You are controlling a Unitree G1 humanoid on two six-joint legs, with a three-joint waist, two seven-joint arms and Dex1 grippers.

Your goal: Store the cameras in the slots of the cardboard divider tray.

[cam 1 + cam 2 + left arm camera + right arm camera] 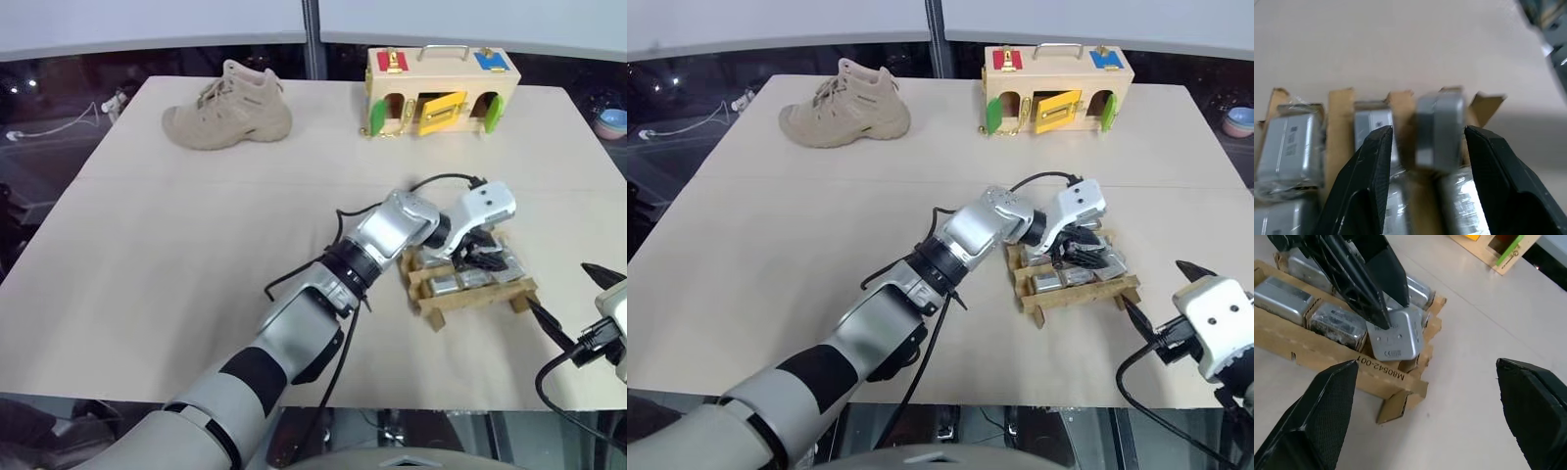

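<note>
Left hand (1422, 147) reaches across from the robot's left and sits over the cardboard divider tray (475, 296), its 2 black fingers (1367, 171) open around 1 camera (1440, 131), which stands on edge between them at the tray's corner slot nearest the counter's right edge; the right wrist view shows that camera (1396, 339) tilted, its lower corner at the top of the slot. Right hand (1425, 416) hangs low at about 4 o'clock from the tray, near the counter's front right edge, with its fingers (1327, 406) spread wide apart and nothing between them, pointing toward the tray's near corner. Going by size, the counter (196, 235) is a broad pale beige surface filling most of the head views. At its far side, around 1 o'clock, stands a wooden box (441, 90) with a metal handle and yellow, green, red and blue doors and latches. At about 10 o'clock from the counter's centre lies a tan lace-up boot (230, 108), toe toward the left edge. The tray rests at roughly 4 o'clock from the counter's centre, well apart from box and boot, a small brown rack of notched strips with printed lettering on its front strip. Several more silver-grey cameras (1283, 296) lie in its slots, some in clear wrapping (1293, 142); how many slots are filled I cannot tell, as the left arm covers part of the rack.
</note>
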